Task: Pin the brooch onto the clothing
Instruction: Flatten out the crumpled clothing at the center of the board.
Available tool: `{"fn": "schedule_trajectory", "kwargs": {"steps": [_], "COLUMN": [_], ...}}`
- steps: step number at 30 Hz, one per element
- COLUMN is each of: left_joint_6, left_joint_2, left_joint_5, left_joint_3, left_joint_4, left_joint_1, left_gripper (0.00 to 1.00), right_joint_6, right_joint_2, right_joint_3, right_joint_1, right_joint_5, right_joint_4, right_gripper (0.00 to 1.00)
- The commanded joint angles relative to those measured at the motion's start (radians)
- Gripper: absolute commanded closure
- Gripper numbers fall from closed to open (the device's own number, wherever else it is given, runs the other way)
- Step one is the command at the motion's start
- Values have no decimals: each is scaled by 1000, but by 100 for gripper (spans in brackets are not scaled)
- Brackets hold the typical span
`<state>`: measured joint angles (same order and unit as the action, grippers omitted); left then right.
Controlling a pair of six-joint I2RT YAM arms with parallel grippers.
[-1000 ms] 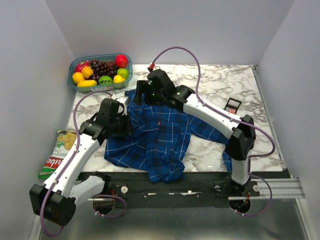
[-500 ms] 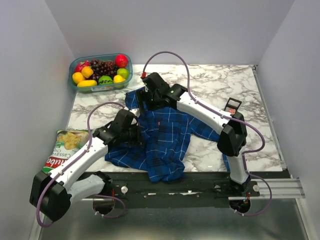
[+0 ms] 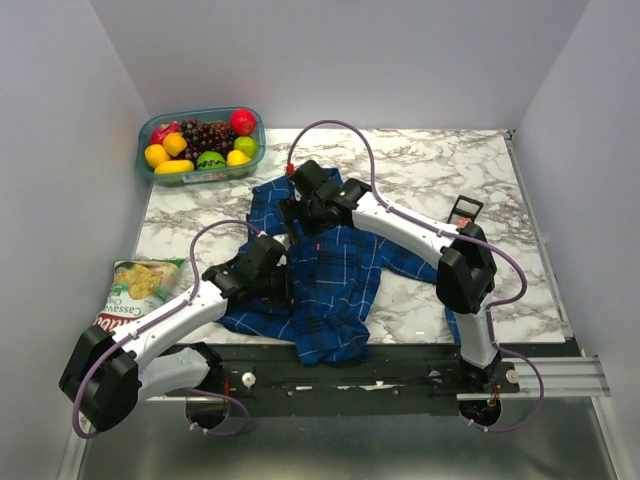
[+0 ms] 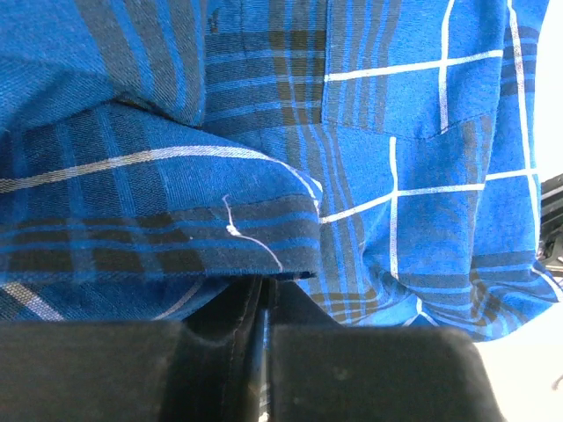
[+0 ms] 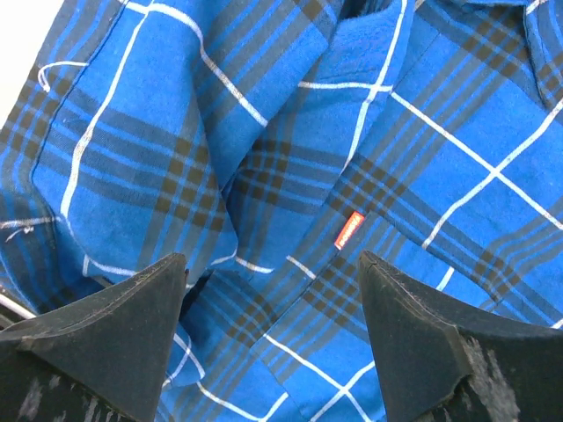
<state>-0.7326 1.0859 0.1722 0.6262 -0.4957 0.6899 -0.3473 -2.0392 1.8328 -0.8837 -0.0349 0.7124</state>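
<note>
The clothing [image 3: 335, 280], a blue plaid shirt, lies crumpled on the marble table. My left gripper [image 3: 285, 287] is at the shirt's left side. In the left wrist view its jaws [image 4: 264, 286] are pressed together on a thin fold of the clothing [image 4: 396, 176] just under a hem. My right gripper [image 3: 298, 215] hovers over the upper part of the shirt. In its wrist view the gripper [image 5: 273, 259] stands wide open above the clothing [image 5: 440, 132], and a small red rectangular label [image 5: 349, 229] shows on the fabric between the fingers. I cannot make out the brooch.
A small black case [image 3: 465, 209] with a reddish speck inside sits on the table to the right of the shirt. A clear tub of fruit [image 3: 200, 145] stands at the back left. A snack bag [image 3: 130, 290] lies at the left edge.
My left arm has swung right and down onto the shirt's left side, and its jaws have closed. My right gripper has shifted a little nearer over the shirt and stayed open.
</note>
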Motion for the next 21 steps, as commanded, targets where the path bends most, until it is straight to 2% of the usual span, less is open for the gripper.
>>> {"fn": "schedule_trajectory", "kwargs": {"steps": [1,2,3,5,8,11,14,15,18,19,21], "left_joint_6": [130,148,162,209,254,305,354,373,394,374,349], "left_joint_2": [-35,-65,-84,-139,-193,-218,-204,-196,-144,-133,-112], "left_joint_5": [109,71,41,-41,-120,-148,-140,-107,65,97,124], "left_joint_3": [21,35,52,124,243,343,401,403,406,403,388], "left_joint_4": [151,138,99,50,-62,-153,-216,-211,-184,-176,-132], "left_joint_1": [77,77,77,74,62,36,-68,-181,-405,-535,-636], "left_gripper": [59,34,25,11,1,1,1,1,1,1,1], "right_joint_6": [-88,-88,-88,-93,-105,-125,-148,-154,-174,-179,-186], "right_joint_2": [74,77,82,88,103,123,139,143,154,154,155], "right_joint_3": [19,22,28,34,33,22,8,6,-3,-6,-4], "right_joint_1": [-84,-83,-84,-83,-84,-84,-84,-84,-86,-86,-89], "right_joint_5": [125,127,127,124,102,60,40,11,-13,-19,-29], "right_joint_4": [-225,-226,-225,-225,-228,-231,-238,-240,-245,-242,-238], "right_gripper": [13,13,13,13,13,13,13,13,13,13,14]}}
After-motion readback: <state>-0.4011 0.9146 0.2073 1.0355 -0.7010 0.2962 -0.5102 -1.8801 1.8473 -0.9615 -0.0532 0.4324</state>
